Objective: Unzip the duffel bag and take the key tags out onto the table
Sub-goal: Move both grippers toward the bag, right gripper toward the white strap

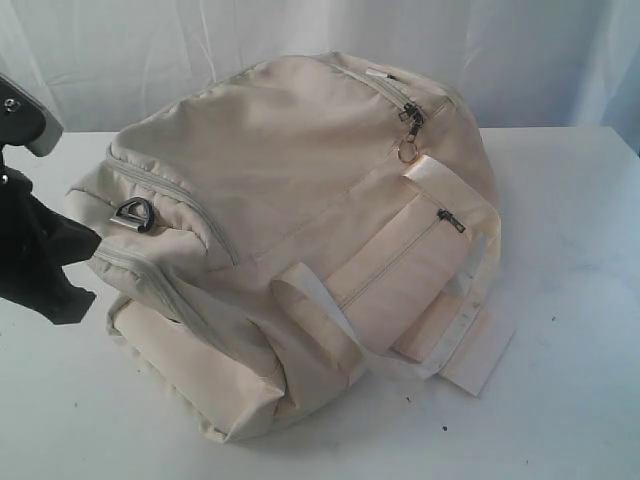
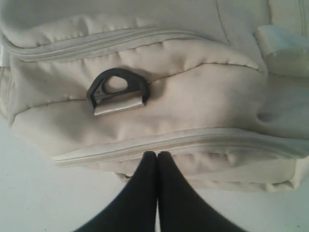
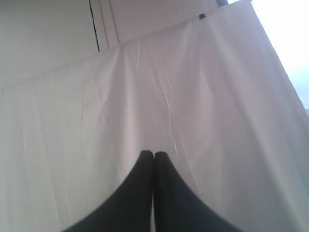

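We note the cream duffel bag (image 1: 290,200) at the middle of the table (image 1: 560,390), zippers closed, contents hidden, dark D-ring (image 2: 117,92) on its end. The left gripper (image 2: 157,153) and the right gripper (image 3: 153,153) are pressed together, holding nothing.

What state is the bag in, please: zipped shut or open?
Shut: the zippers visible on the bag lie closed, and no lining shows.
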Controlling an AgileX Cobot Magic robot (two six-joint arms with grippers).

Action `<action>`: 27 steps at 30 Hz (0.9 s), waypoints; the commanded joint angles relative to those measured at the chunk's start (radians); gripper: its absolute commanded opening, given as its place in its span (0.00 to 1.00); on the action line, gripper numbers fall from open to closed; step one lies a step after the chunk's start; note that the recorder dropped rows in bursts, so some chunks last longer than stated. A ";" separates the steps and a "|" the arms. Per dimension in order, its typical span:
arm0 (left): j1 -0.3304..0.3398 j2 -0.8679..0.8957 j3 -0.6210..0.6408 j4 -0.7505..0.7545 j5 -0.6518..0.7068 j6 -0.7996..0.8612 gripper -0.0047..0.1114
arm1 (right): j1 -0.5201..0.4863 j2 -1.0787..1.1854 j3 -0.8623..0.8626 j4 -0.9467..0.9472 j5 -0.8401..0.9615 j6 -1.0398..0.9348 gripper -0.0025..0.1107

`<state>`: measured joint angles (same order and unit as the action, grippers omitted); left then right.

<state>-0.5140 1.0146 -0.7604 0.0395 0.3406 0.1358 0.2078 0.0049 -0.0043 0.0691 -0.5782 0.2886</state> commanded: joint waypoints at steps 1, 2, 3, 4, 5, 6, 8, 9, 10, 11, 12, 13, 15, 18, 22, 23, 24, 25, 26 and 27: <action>-0.051 -0.002 -0.008 -0.027 -0.003 0.003 0.04 | 0.002 0.032 -0.031 0.194 0.300 -0.073 0.02; -0.061 -0.002 -0.008 -0.029 -0.003 0.003 0.04 | 0.002 0.078 -0.057 0.255 0.368 -0.131 0.02; -0.069 -0.002 -0.008 -0.034 -0.003 0.003 0.04 | 0.002 0.123 -0.082 0.287 0.410 -0.179 0.02; -0.080 -0.002 -0.010 -0.040 0.004 0.003 0.04 | 0.002 0.187 -0.119 0.294 0.460 -0.205 0.02; -0.086 -0.002 -0.010 -0.040 0.006 0.003 0.04 | 0.002 0.261 -0.165 0.292 0.510 -0.228 0.02; -0.092 -0.002 -0.010 -0.040 0.008 0.003 0.04 | 0.002 0.326 -0.218 0.292 0.553 -0.255 0.02; -0.097 -0.002 -0.010 -0.040 0.011 0.003 0.04 | 0.002 0.505 -0.351 0.290 0.680 -0.343 0.02; -0.097 -0.002 -0.010 -0.040 0.011 0.003 0.04 | 0.002 0.599 -0.410 0.290 0.758 -0.387 0.02; -0.097 -0.002 -0.010 -0.040 0.011 0.003 0.04 | 0.002 0.691 -0.487 0.290 0.844 -0.437 0.02; -0.097 -0.002 -0.010 -0.040 0.011 0.003 0.04 | 0.002 0.784 -0.562 0.298 0.926 -0.483 0.02; -0.097 -0.002 -0.010 -0.040 0.011 0.003 0.04 | 0.002 0.874 -0.636 0.306 1.000 -0.527 0.02; -0.097 -0.002 -0.010 -0.040 0.011 0.003 0.04 | 0.004 0.942 -0.691 0.318 1.046 -0.571 0.02; -0.097 -0.002 -0.010 -0.040 0.011 0.003 0.04 | 0.020 1.094 -0.811 0.348 1.117 -0.685 0.02; -0.097 -0.002 -0.010 -0.040 0.009 0.003 0.04 | 0.054 1.257 -0.931 0.350 1.142 -0.864 0.02; -0.097 -0.002 -0.010 -0.040 0.007 0.003 0.04 | 0.089 1.397 -1.008 0.343 1.048 -0.925 0.07; -0.097 -0.002 -0.010 -0.040 0.007 0.003 0.04 | 0.096 1.427 -1.021 0.340 1.009 -0.938 0.11; -0.097 -0.002 -0.010 -0.040 0.007 0.003 0.04 | 0.100 1.445 -1.023 0.340 0.981 -0.959 0.16; -0.098 -0.002 -0.010 -0.040 0.005 0.003 0.04 | 0.102 1.460 -1.025 0.340 0.949 -0.975 0.20; -0.098 -0.002 -0.010 -0.053 0.005 0.003 0.04 | 0.107 1.484 -1.025 0.342 0.903 -0.983 0.28; -0.098 -0.002 -0.010 -0.056 0.003 0.003 0.04 | 0.111 1.499 -1.025 0.342 0.875 -0.983 0.35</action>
<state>-0.6050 1.0146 -0.7642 0.0056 0.3367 0.1399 0.3087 1.4621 -1.0204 0.4129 0.3914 -0.6587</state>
